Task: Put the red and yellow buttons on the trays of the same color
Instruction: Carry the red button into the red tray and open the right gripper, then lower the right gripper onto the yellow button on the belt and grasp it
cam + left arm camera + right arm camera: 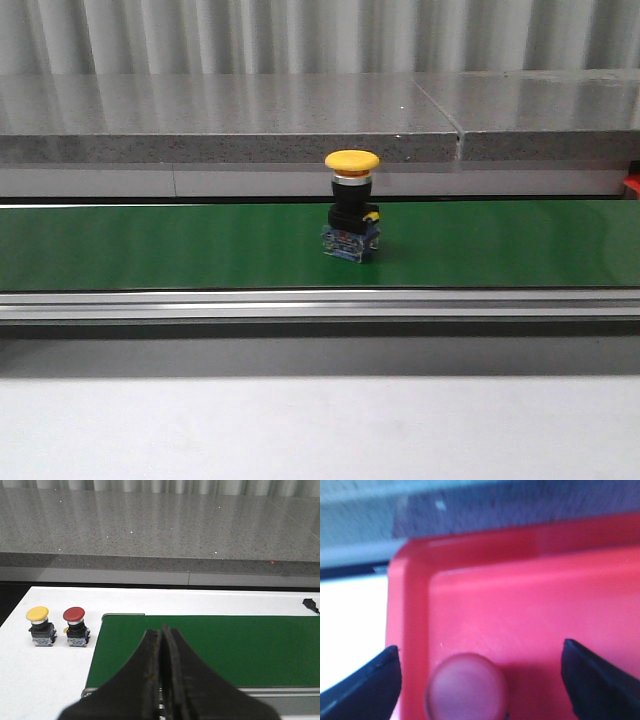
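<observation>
While the right end effector is hanging open around the red mushroom-head button on the glossy red plastic tray, and the left end effector is sitting closed and empty, lifting straight up is looking wisest

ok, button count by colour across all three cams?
Yellow buttons: 2, one on the green belt, one on the white table.
Red buttons: 2, one beside that yellow one on the table, one in the red tray between the right gripper's open fingers.
Total: 4 buttons.
</observation>
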`<state>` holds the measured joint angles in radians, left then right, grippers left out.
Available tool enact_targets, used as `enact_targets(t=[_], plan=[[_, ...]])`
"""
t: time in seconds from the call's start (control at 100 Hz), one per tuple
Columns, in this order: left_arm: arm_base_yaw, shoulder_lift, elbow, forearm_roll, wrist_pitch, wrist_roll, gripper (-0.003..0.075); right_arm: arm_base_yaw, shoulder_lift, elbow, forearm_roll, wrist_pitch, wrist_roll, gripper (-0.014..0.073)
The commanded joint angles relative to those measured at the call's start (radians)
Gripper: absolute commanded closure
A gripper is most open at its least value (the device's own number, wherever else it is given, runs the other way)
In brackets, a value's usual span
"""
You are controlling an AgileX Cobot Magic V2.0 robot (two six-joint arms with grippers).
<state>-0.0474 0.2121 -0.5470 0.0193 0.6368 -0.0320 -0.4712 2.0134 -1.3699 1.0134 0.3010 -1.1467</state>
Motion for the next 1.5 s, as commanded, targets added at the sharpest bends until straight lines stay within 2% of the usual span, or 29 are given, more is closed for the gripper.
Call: enact_targets(t=[0.0, 0.06, 0.25, 0.35, 0.57, 0.75, 0.9, 1.16, 1.49], plan=[[-0.006, 0.010, -0.027, -0.002, -0.072, -0.002, 0.0741, -0.006, -0.128, -0.037, 0.038, -0.031, -0.001, -0.0070], [-0.006, 0.010, -0.027, -0.002, -0.072, -0.002, 0.0741, -0.006, -0.166, -0.037, 0.039, -0.002, -0.001, -0.0070], [-0.006, 0.010, -0.027, -0.002, -0.072, -0.002, 0.0741, -0.003, -0.305, -0.019, 0.025, 0.244, -0.006, -0.0070], [-0.006, 0.010, -0.027, -0.002, -0.072, -0.002, 0.0741, 0.012, -0.369, 0.012, 0.027, 0.294, -0.044, -0.0070], [-0.006, 0.010, -0.027, -0.002, -0.072, -0.002, 0.0741, 0.070, -0.543, 0.196, 0.028, 0.329, -0.053, -0.0070], [-0.006, 0.010, -0.027, -0.002, -0.072, -0.002, 0.0741, 0.171, -0.683, 0.407, 0.025, 0.338, -0.053, -0.0070], [-0.006, 0.010, -0.027, -0.002, -0.072, -0.002, 0.0741, 0.260, -0.772, 0.541, -0.029, 0.382, -0.053, -0.0070], [-0.006, 0.010, -0.027, -0.002, -0.072, -0.002, 0.0741, 0.399, -0.777, 0.553, -0.050, 0.435, -0.053, -0.0070], [-0.006, 0.010, -0.027, -0.002, -0.072, -0.002, 0.0741, 0.549, -0.684, 0.540, -0.029, 0.306, -0.053, -0.0070]])
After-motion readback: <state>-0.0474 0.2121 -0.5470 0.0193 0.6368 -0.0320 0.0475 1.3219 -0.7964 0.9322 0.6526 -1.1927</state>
